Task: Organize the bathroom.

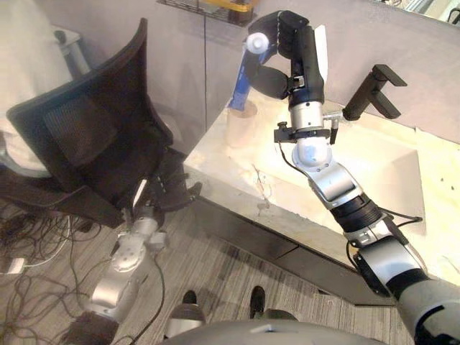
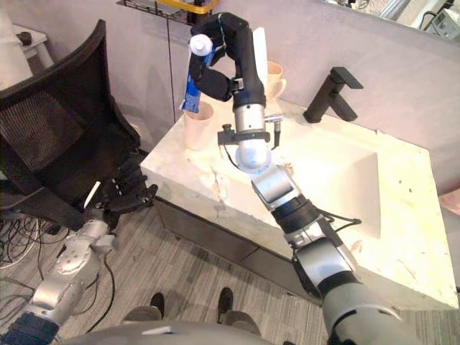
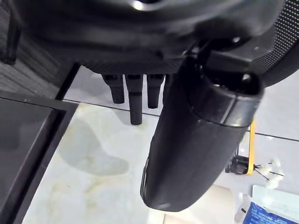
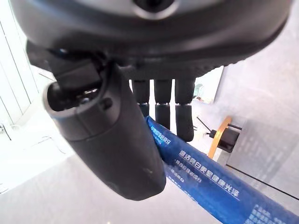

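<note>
The right hand (image 2: 223, 54) is raised over the far corner of the marble worktop (image 2: 215, 183), its fingers and thumb pinching a blue toothpaste tube (image 1: 242, 75) whose lower end is just above the pale cup (image 2: 198, 123). This looks like the step of standing the tube in the cup; next it should lower, let go, and lift clear without tipping it. The left hand (image 2: 129, 190) hangs level with the worktop edge, fingers loosely straight, by the office chair (image 1: 79, 144).

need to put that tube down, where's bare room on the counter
Bare marble along the front edge, between the cup and the sink basin. The back corner is crowded by cup, mug and right hand holding the toothpaste tube.
</note>
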{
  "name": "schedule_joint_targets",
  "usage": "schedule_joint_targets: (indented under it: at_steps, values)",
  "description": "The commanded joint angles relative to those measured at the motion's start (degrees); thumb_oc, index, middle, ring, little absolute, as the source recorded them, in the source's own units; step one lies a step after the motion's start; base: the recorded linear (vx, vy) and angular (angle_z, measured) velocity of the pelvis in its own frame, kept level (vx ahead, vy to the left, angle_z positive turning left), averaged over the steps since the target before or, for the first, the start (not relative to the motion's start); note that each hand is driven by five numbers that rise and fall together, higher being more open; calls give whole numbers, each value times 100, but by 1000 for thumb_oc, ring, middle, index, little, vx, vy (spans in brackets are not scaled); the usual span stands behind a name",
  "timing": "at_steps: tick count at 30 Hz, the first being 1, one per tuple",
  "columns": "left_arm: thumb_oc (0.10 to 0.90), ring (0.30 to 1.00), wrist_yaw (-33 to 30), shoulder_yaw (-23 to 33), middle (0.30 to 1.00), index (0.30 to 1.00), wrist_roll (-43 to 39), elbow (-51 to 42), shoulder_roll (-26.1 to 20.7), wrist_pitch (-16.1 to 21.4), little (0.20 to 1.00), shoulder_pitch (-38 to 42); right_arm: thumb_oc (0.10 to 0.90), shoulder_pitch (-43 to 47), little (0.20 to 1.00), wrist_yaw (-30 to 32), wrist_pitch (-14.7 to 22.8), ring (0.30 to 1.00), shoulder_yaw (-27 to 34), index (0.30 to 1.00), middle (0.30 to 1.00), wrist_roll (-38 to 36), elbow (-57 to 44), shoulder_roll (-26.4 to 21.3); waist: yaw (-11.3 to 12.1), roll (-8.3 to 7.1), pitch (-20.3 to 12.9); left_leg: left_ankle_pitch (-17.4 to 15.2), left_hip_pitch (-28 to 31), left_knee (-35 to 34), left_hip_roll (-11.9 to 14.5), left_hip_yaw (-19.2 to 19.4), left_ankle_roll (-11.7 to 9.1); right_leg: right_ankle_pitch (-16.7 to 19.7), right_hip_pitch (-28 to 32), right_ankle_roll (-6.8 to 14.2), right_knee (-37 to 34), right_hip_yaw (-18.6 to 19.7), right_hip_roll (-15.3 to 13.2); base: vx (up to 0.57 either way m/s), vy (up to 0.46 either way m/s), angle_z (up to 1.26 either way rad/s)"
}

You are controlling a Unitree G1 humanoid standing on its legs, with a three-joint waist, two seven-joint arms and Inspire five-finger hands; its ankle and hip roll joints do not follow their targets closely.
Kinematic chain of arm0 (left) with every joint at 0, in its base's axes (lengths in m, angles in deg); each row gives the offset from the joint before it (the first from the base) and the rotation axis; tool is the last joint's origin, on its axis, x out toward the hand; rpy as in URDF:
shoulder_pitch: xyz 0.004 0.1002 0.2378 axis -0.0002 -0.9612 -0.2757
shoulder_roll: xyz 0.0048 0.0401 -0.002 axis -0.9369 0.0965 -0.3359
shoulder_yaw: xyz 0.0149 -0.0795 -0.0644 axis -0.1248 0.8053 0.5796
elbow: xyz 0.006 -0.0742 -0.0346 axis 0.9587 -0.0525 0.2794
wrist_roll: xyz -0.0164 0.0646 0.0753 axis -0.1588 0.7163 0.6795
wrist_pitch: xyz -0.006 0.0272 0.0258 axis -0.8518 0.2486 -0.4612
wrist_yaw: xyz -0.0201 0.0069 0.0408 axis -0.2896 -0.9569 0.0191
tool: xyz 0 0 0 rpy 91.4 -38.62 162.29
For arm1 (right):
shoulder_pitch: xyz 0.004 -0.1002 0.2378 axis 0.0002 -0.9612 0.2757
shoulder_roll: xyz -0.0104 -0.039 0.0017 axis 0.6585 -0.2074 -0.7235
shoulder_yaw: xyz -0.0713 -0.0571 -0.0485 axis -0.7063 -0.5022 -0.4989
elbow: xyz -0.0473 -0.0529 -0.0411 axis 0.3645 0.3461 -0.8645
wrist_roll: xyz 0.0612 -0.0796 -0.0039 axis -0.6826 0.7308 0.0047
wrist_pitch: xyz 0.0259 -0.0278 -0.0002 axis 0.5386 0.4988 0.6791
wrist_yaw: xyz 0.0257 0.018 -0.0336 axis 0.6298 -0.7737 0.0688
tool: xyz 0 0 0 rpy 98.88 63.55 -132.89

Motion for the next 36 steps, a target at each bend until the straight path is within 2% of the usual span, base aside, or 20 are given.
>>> schedule_joint_targets:
  at_steps: [1,18,23,31,36]
  values:
    - [800,900,100,-8,900,900,120,-661,-51,610,900,169,400,865,300,300,491,300,360,300,300,91,-75,-91,95,254,-480,-344,-268,-14,-199,-627,233,-939,259,100,218,-102,233,68,-37,14]
    - [800,900,308,155,900,900,117,-560,-98,523,900,-7,400,723,300,388,582,300,438,300,300,164,106,-230,74,297,-436,-328,-229,59,-82,-508,151,-1049,333,35,303,-162,246,47,-41,6]
    - [800,900,369,172,900,900,67,-525,-94,517,900,9,400,745,300,518,590,300,550,300,300,195,53,-363,37,282,-434,-356,-225,228,-6,-449,104,-1132,367,-43,402,-166,301,40,-75,4]
    - [800,900,390,194,900,900,77,-529,-49,368,900,43,400,762,300,775,614,300,631,300,300,482,99,-452,42,272,-418,-391,-268,470,76,-512,37,-1243,398,-153,556,-214,355,51,-72,6]
    - [800,900,357,171,900,900,105,-488,-41,361,900,41,400,769,300,821,802,300,566,300,300,754,282,-461,76,297,-385,-361,-292,523,146,-558,-13,-1299,402,-195,624,-282,361,35,-53,3]
